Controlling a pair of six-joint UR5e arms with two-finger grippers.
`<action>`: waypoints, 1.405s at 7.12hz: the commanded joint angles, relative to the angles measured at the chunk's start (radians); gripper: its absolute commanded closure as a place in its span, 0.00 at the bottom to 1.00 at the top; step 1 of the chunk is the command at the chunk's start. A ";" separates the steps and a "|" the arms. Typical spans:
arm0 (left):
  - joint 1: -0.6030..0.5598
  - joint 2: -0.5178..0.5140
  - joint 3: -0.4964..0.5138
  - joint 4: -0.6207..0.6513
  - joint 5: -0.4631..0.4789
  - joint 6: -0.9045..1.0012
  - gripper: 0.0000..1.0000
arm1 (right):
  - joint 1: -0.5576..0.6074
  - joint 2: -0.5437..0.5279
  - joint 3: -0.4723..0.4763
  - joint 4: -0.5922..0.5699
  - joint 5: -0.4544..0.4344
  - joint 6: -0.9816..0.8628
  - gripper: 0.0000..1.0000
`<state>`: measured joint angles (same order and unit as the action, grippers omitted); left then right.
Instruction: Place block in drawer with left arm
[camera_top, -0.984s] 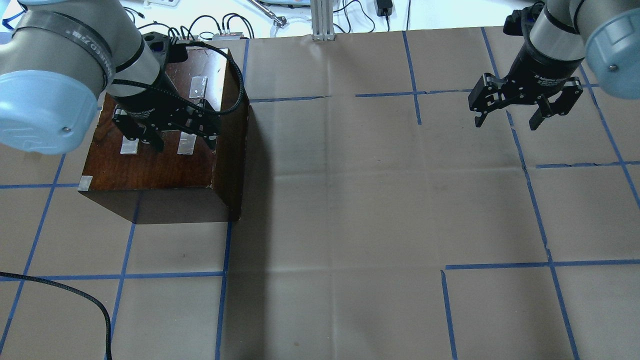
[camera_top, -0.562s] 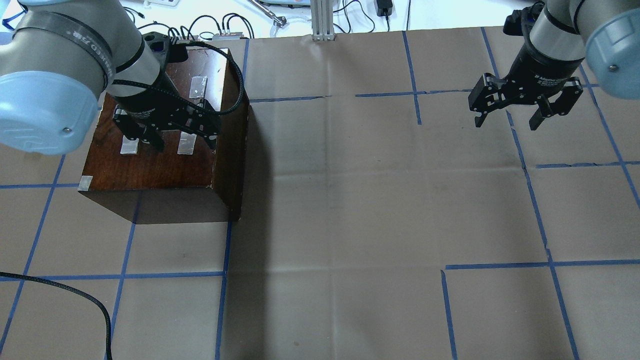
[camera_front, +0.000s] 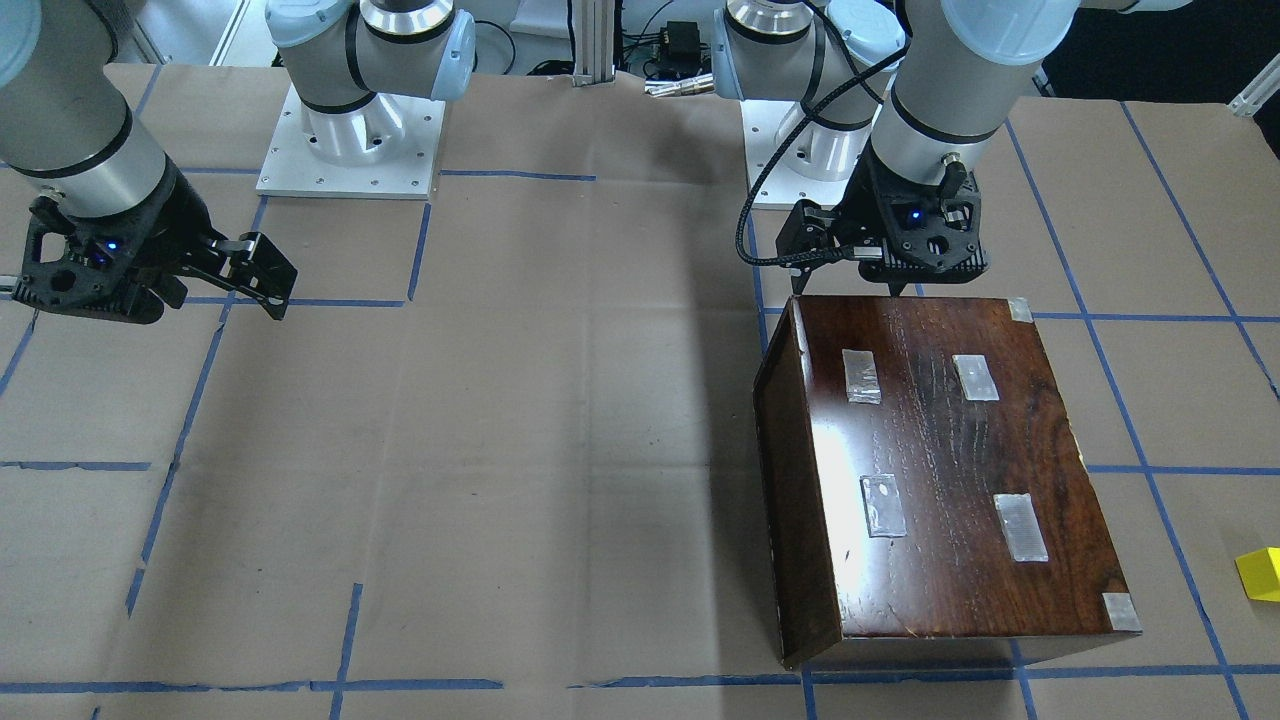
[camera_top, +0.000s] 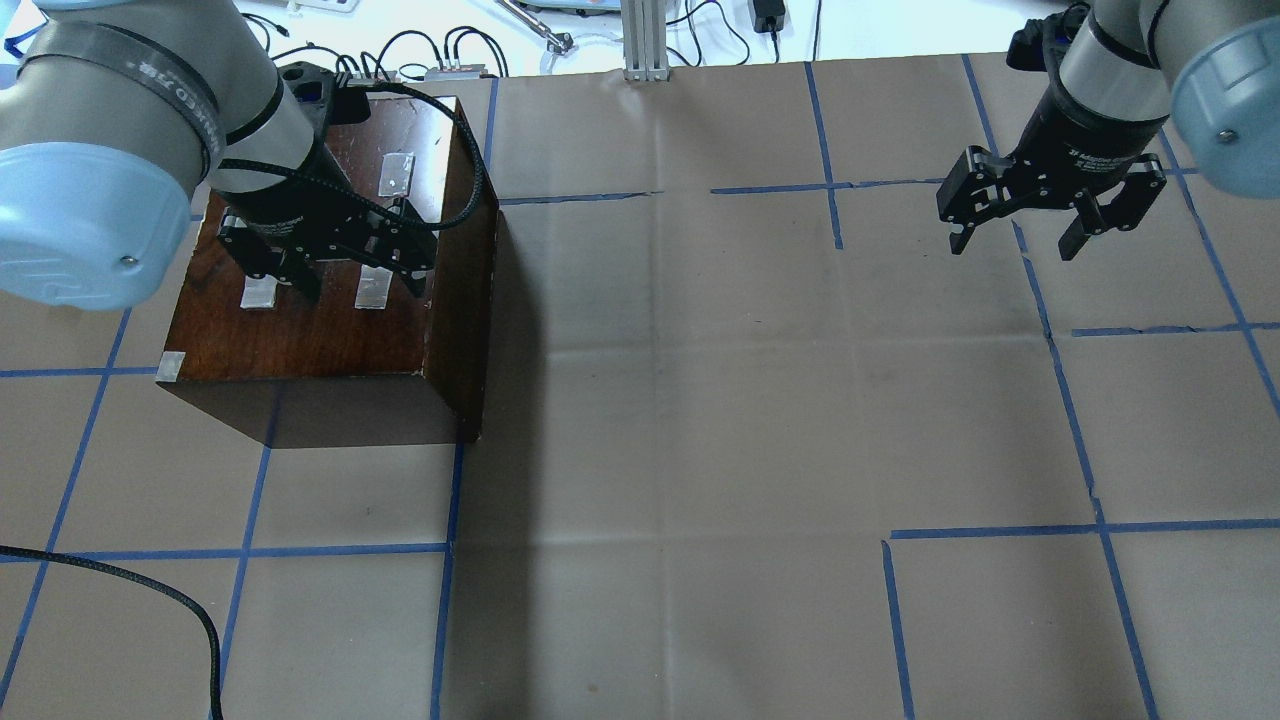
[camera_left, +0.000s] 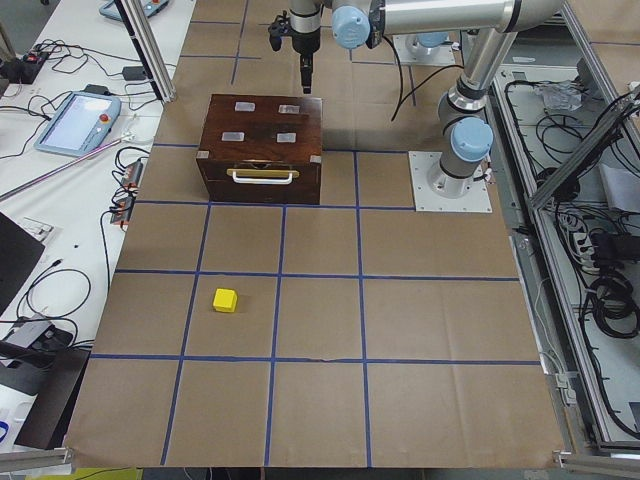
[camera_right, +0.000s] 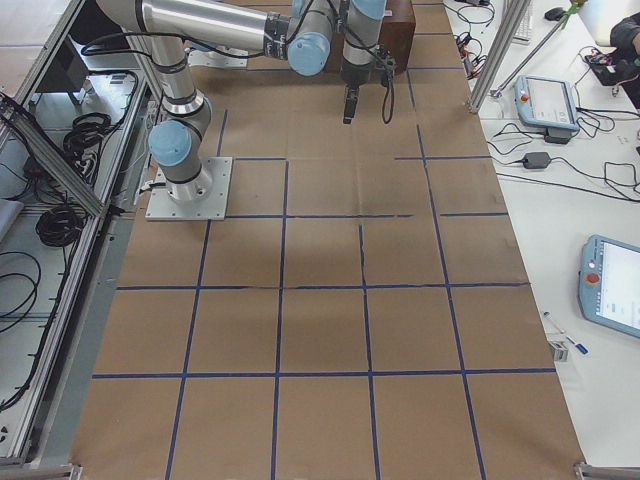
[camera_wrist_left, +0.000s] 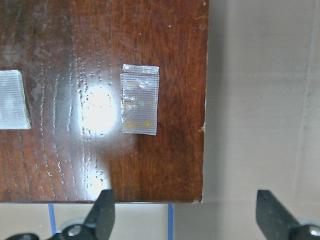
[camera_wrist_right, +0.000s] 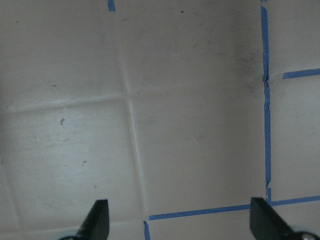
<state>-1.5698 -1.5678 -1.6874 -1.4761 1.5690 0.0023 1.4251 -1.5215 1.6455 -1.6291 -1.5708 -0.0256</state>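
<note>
The small yellow block (camera_left: 225, 300) lies on the brown paper, out from the dark box's handle side; it also shows at the right edge of the front-facing view (camera_front: 1262, 574). The dark wooden box (camera_top: 300, 330) stands with its drawer shut; only the front with a pale handle (camera_left: 262, 176) shows, and the pale tray is hidden. My left gripper (camera_top: 360, 288) is open and empty, hovering over the box's tape-patched top near its edge (camera_wrist_left: 186, 215). My right gripper (camera_top: 1012, 245) is open and empty over bare paper (camera_wrist_right: 177, 220).
Blue tape lines (camera_top: 340, 550) divide the table paper. A loose black cable (camera_top: 150, 595) lies at the near left. Cables and an aluminium post (camera_top: 645, 40) stand at the far edge. Both arm bases (camera_front: 350, 140) sit on white plates.
My left gripper has shifted slightly left over the box top, still open. The right arm has not moved.
</note>
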 joint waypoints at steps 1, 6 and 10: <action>0.005 -0.006 0.000 -0.001 -0.001 0.002 0.01 | 0.000 0.000 0.000 0.000 0.000 0.001 0.00; 0.207 -0.023 0.020 -0.009 -0.001 0.165 0.01 | 0.000 0.000 0.000 0.000 0.000 0.000 0.00; 0.506 -0.174 0.108 0.007 -0.027 0.556 0.01 | 0.000 0.000 0.000 0.000 0.000 0.001 0.00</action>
<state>-1.1250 -1.6809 -1.6238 -1.4703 1.5511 0.4702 1.4251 -1.5217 1.6460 -1.6291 -1.5708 -0.0249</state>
